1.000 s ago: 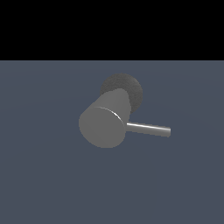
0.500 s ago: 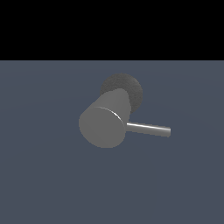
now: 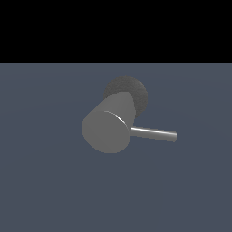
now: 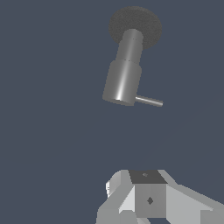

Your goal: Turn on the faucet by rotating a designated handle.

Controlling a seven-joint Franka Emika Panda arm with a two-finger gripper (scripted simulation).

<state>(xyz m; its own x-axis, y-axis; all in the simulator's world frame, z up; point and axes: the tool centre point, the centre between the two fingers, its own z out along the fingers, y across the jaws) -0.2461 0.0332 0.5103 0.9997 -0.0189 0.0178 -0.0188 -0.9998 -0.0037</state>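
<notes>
The faucet [image 3: 108,130] sits mid-floor on its dark round base [image 3: 136,93], with the handle [image 3: 154,133] poking out toward the exterior view's right. My gripper [image 4: 146,203] is well apart from it (only 1 chunk shows at the wrist view's edge), so I can't tell how the jaws stand.

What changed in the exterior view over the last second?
Nothing visible. The faucet sits in the same pose on its base, and the handle points toward the exterior view's right as before. The gripper does not appear in the exterior view, earlier or now; nothing is grasped.
</notes>
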